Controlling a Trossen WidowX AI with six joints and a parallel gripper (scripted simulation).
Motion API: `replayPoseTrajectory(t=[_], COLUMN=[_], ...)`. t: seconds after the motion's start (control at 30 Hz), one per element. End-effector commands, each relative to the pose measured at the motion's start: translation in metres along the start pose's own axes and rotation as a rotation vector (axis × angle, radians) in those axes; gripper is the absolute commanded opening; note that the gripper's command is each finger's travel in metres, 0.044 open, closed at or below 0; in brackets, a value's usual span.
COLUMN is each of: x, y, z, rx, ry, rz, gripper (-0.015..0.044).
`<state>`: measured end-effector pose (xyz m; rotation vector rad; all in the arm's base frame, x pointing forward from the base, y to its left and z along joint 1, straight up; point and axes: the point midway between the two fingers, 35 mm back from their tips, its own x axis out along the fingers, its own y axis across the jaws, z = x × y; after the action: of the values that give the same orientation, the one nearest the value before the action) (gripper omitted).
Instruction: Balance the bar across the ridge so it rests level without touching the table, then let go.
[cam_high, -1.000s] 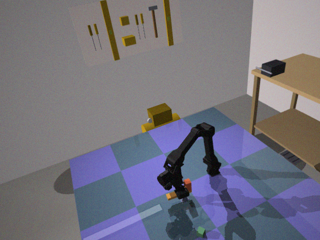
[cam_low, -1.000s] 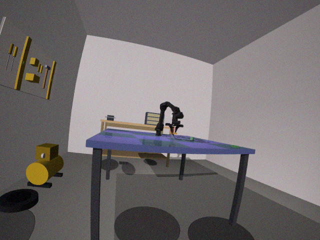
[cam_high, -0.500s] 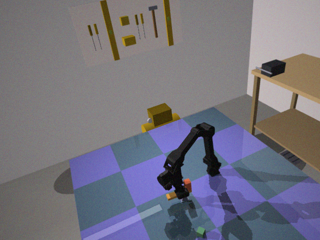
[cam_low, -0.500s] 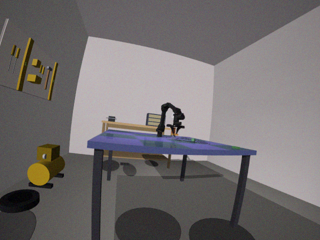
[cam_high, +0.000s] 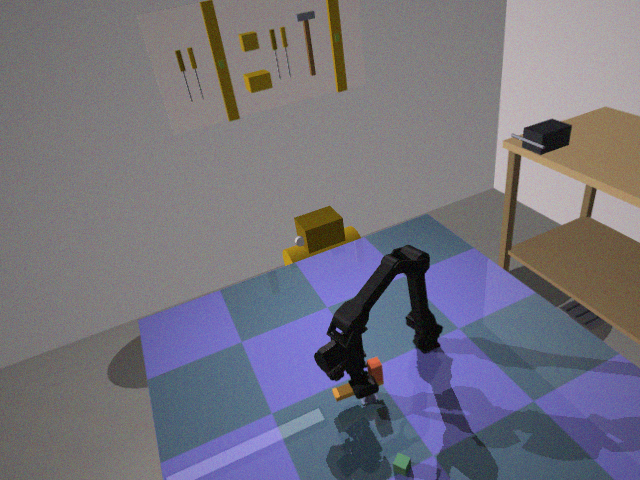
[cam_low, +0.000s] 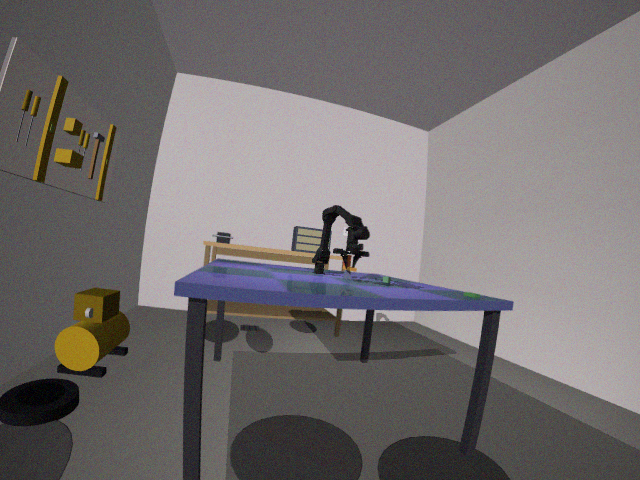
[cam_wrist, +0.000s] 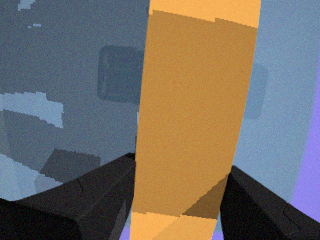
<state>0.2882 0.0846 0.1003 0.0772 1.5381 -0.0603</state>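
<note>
The orange bar (cam_high: 342, 392) (cam_wrist: 195, 100) passes between the fingers of my gripper (cam_high: 365, 394) (cam_wrist: 180, 170), which is shut on it. In the wrist view the bar runs lengthwise, slightly slanted, with a finger on each side. A pale, see-through piece (cam_high: 369, 399) (cam_low: 347, 276), apparently the ridge, stands on the table under the gripper. A faint rounded shape (cam_wrist: 119, 75) shows on both sides of the bar in the wrist view and may be it. Whether the bar touches the ridge or is level cannot be told.
A red-orange block (cam_high: 375, 369) (cam_low: 348, 264) stands upright close behind the gripper; its base is partly hidden. A small green block (cam_high: 402, 463) (cam_low: 386, 280) lies nearer the front of the checkered table (cam_high: 201, 408). A flat green patch (cam_low: 471, 295) is near the table's right edge in the exterior view.
</note>
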Motion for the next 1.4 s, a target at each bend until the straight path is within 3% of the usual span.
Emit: replayPoseTrajectory(t=[0.0,0.57,0.8,1.37], x=[0.0001,0.0001,0.0001,0.0001], y=[0.0000,0.0000,0.0000,0.0000], z=[0.0000,0.0000,0.0000,0.0000], rx=[0.000,0.000,0.000,0.000], ry=[0.000,0.000,0.000,0.000], rz=[0.000,0.000,0.000,0.000], gripper=[0.0000,0.0000,0.0167,0.0168])
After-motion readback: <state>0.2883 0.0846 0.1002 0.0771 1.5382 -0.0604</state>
